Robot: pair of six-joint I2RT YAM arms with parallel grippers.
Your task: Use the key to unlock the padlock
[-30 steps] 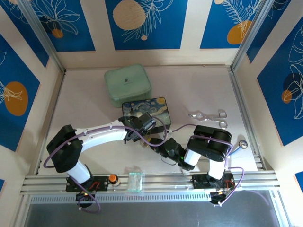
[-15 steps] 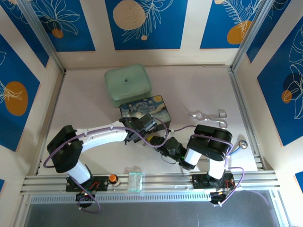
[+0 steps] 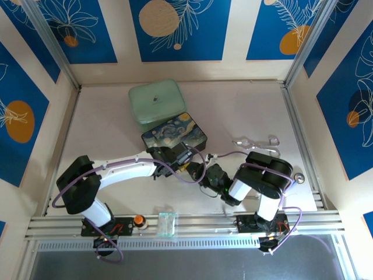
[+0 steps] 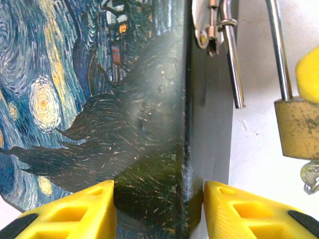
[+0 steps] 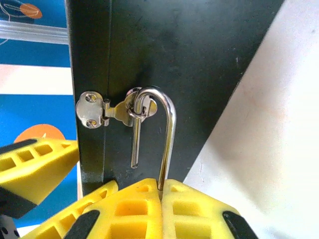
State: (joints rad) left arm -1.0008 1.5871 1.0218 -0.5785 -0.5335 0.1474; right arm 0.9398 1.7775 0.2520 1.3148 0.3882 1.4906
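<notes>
The dark starry-night painted box [image 3: 173,133] has been swung left, nearer the pale green case [image 3: 157,105]. Its corner is clamped in the left gripper [image 4: 159,209]. The small brass padlock [image 4: 299,127], hooked through the silver latch [image 5: 99,112], is pinched by the right gripper [image 5: 162,191], fingers pressed together. The tiny pale key [image 4: 309,177] is seen beneath the padlock's body.

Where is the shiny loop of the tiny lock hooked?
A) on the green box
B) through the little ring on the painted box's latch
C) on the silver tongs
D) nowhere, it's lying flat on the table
B: the right wrist view shows the shackle of the padlock curling through the ring of the latch on the painted box, with the right pincer shut on the padlock.
</notes>
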